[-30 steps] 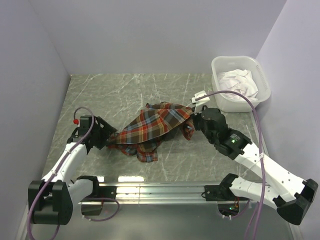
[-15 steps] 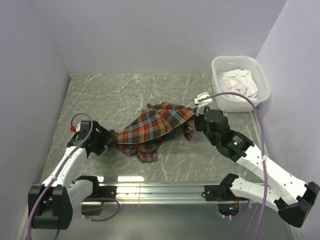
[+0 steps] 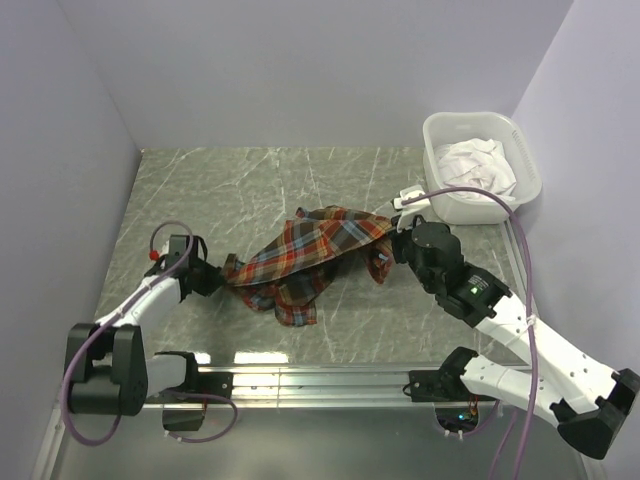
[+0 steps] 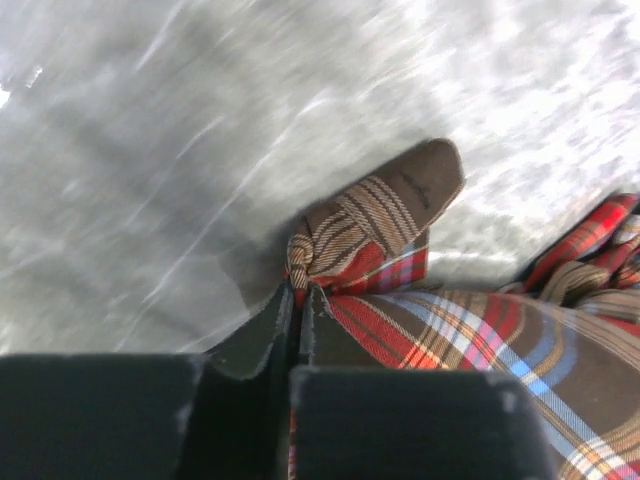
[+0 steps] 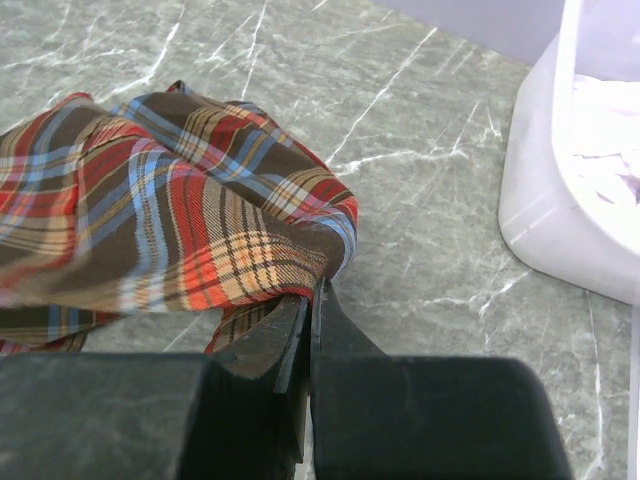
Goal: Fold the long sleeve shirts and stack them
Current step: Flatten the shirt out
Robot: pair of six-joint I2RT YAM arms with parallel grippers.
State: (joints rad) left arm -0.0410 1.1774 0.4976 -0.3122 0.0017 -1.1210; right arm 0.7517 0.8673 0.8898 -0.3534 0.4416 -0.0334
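At the left tips: left fingers [image 4: 262,335] are pressing together on a bunched fold of the plaid shirt [image 4: 470,340], with cloth caught in the narrow slit between them. Just beyond the tips a brown, striped, cuff-like flap [image 4: 405,190] is lying against the grey marbled worktop [image 4: 150,150]. The wrist view is blurring toward its edges.

At the right tips: right fingers [image 5: 275,345] are also closing tight, pinching the rolled edge of the same shirt where the red and orange checks are curling under. Cloth is bulging up and away to the left of that pinch.

From above: the shirt is stretching between the two pinch points, left end low near the worktop, right end raised well up. Its middle is spreading as a loose, rumpled sheet, and a lower clump is hanging toward the near edge; I cannot tell how much of it is touching the surface. The shirt is sitting roughly mid-worktop, between the two arms.

Beyond the right wrist, in the far right corner, a white tub [image 3: 470,212] is holding crumpled white cloth [image 3: 475,160], apart from the plaid shirt.
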